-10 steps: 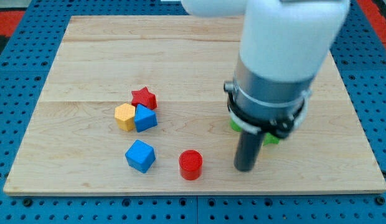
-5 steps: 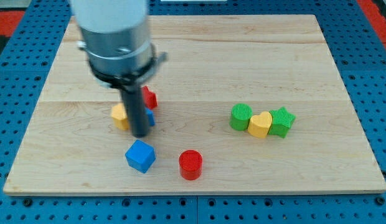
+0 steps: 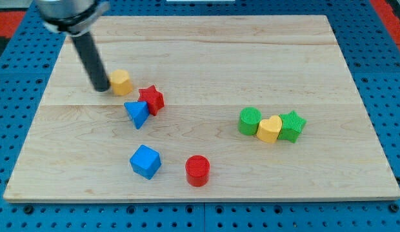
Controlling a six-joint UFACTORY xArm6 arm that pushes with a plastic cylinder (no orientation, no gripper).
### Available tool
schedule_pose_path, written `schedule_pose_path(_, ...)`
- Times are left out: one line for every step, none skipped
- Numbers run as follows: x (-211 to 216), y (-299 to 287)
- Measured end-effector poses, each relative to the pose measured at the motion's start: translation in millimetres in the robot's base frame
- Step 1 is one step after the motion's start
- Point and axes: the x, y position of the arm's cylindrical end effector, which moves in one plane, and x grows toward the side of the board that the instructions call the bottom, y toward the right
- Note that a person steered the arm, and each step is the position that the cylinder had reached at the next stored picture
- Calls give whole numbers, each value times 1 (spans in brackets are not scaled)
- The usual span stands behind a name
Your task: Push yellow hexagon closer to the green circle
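While my tip [image 3: 99, 89] sits just at the view's left of the yellow hexagon [image 3: 120, 82], seemingly touching it, the green circle [image 3: 250, 120] lies well apart at the view's right.
Eight blocks rest on the wooden surface [image 3: 206, 51]: two yellow, two red, two blue, two green. Counted out, they are the hexagon, a yellow heart [image 3: 270, 129], a red star [image 3: 151, 99], a red cylinder [image 3: 197, 170], a blue wedge-like block [image 3: 137, 113], a blue cube [image 3: 145, 161], the circle, and a green star [image 3: 292, 125]. Circle, heart and green star touch in a row. No writing is readable. With only a rod, no jaws exist to judge.
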Motion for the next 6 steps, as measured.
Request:
schedule_pose_path(-11,52)
schedule_pose_path(-49,64)
schedule_pose_path(-50,101)
schedule_pose_path(-71,133)
schedule_pose_path(-94,162)
schedule_pose_path(-80,178)
